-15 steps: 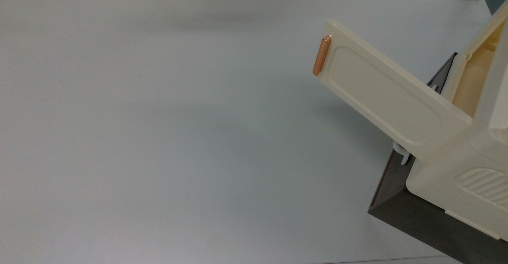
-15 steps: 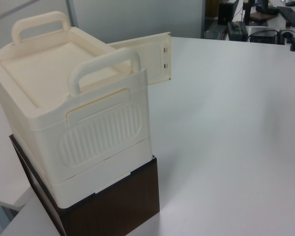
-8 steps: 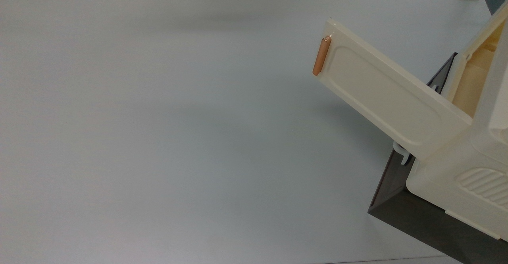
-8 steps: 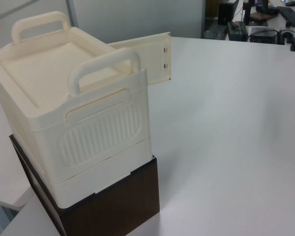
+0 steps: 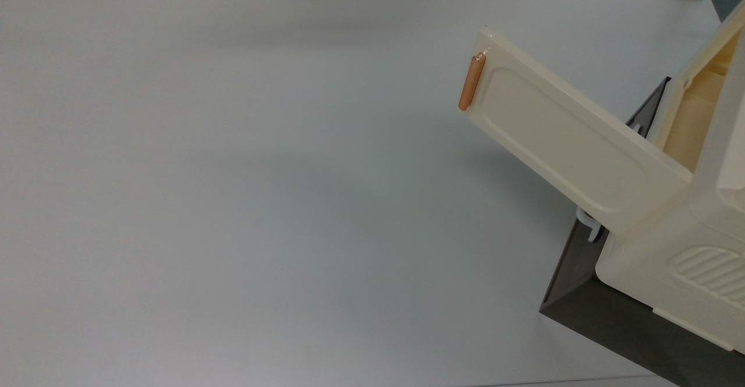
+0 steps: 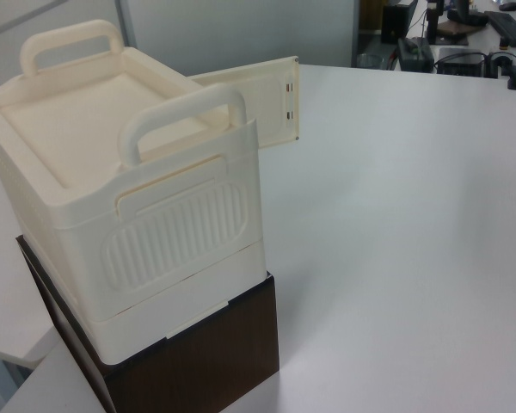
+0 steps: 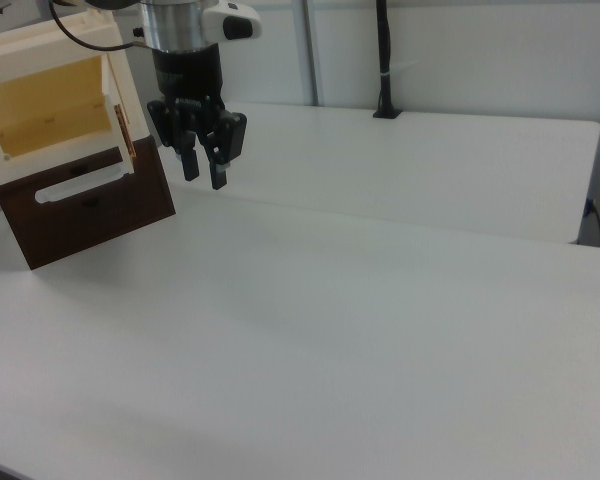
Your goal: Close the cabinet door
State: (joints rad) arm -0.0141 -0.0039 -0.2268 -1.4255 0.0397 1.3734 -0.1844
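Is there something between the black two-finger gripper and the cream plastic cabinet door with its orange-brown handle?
Nothing. In the right view only open air separates the gripper from the cabinet door; bare white table lies beneath.

even soft light, faint shadows

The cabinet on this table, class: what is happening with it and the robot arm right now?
A cream cabinet sits on a dark base on a white table. Its door is swung wide open, with the orange handle at its free edge. In the right view the gripper hangs in the air beside the open cabinet, its jaws slightly apart, holding nothing and touching nothing. The door has not been closed yet.
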